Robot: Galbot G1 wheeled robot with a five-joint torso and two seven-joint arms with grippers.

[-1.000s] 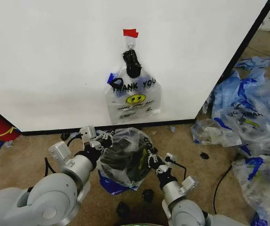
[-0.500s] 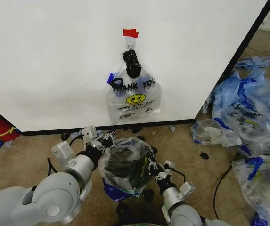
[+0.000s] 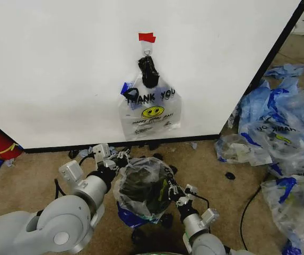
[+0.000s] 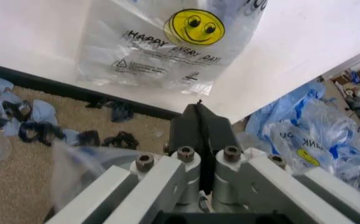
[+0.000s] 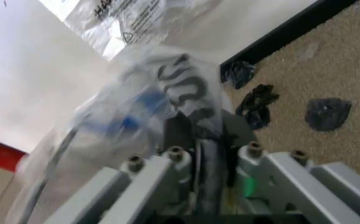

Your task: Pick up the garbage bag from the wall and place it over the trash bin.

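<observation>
The garbage bag [image 3: 141,187], clear film with blue trim, is draped around the black mesh trash bin [image 3: 137,180] on the carpet below the wall [image 3: 61,64]. My left gripper [image 3: 121,158] is shut on the bag's rim on the left side. My right gripper [image 3: 168,189] is slightly open at the rim on the right. In the left wrist view my left gripper [image 4: 200,135] has its fingers pressed together, with bag film [image 4: 80,168] beside them. In the right wrist view my right gripper [image 5: 206,140] has crumpled bag film [image 5: 136,102] between its fingers.
A flat bundle of like bags [image 3: 150,109] with a black knot hangs from the hook [image 3: 147,51] under the red tape [image 3: 147,37]. A big heap of blue-and-clear bags [image 3: 284,133] covers the floor on the right. Black scraps [image 3: 229,175] lie on the carpet.
The bag and the right gripper have dropped slightly and come closer to me. The right gripper has moved down with the rim. The film now sits lower around the bin.
</observation>
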